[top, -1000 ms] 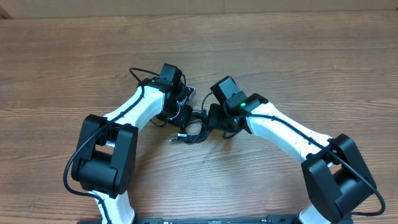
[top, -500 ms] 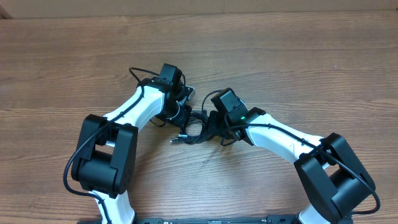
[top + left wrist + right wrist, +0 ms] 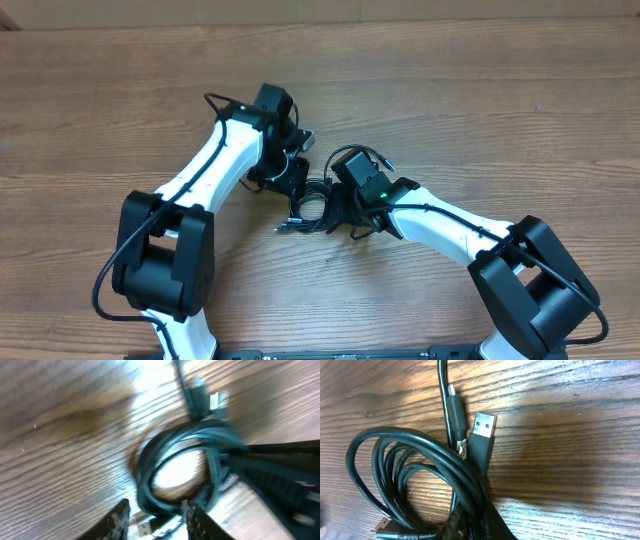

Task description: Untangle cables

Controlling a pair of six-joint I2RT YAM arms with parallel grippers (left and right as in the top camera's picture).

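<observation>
The cables (image 3: 308,208) are thin black cords wound in a small coil on the wooden table, between my two grippers. In the right wrist view the coil (image 3: 470,487) runs into my right gripper (image 3: 475,522), which is shut on a bundle of its strands. A silver USB plug (image 3: 482,435) and a smaller plug (image 3: 452,395) lie beside the loops. My left gripper (image 3: 155,517) hangs open just short of the coil (image 3: 142,475), with a plug end on the table between its fingers. From overhead, the left gripper (image 3: 298,180) is at the coil's upper left and the right gripper (image 3: 335,205) at its right.
The bare wooden table (image 3: 450,90) stretches all around the coil. Both white arms reach in from the near edge, and their own thicker black wires run along them. A pale wall strip borders the far side.
My right gripper slid left onto the coil and closed on its strands. My left gripper opened and its arm shifted slightly away from the coil toward the far side.
</observation>
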